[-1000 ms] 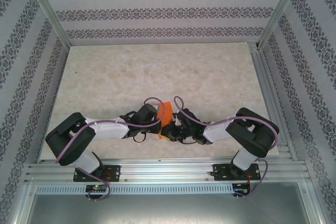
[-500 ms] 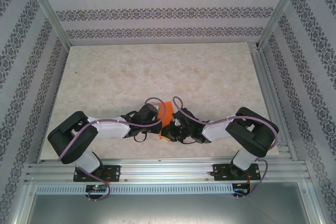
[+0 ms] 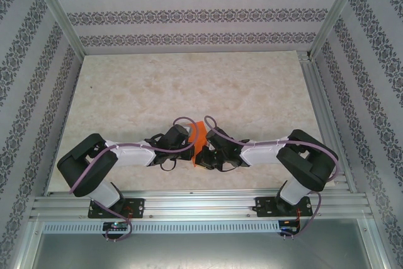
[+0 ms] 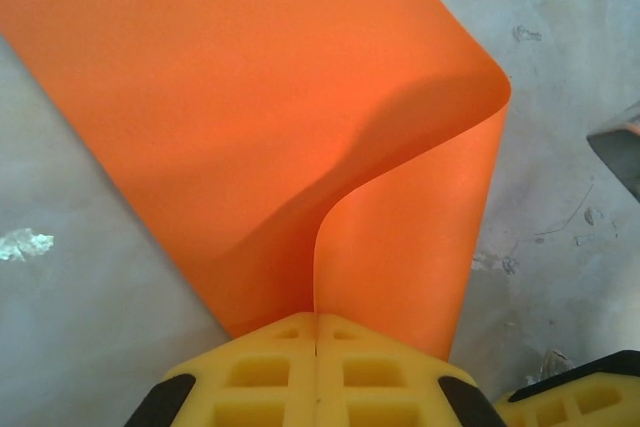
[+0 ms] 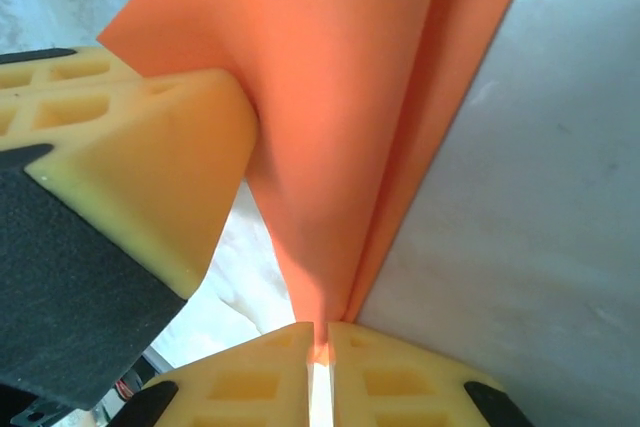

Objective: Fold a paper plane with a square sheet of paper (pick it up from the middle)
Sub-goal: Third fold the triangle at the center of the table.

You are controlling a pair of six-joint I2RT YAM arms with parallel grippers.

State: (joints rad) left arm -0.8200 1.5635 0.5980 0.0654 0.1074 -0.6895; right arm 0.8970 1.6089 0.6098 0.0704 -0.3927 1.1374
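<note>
— How does the left arm stand?

— The left pincer (image 4: 316,332) is pressed fully together on one edge of the square sheet of paper (image 4: 250,117). From its pads the sheet curls up into a soft bend with no crease. It looks to be held off the bench (image 3: 189,86), near the front middle between the two arms.

— And on the right?

— The right pincer (image 5: 318,342) is all but closed, with a thin slit between its pads. A narrow folded point of the same sheet is nipped there, and a pad of the left pincer sits just beside the paper.

— Which step is this?

— Probably an early fold. Both arms grip the sheet, one part is bent over another, and no dart shape shows.

— What does the next move call for?

— Likely lining up the edges, then laying the bend on the bench and pressing it into a crease. Neither grip should slip or tear the thin paper.
</note>
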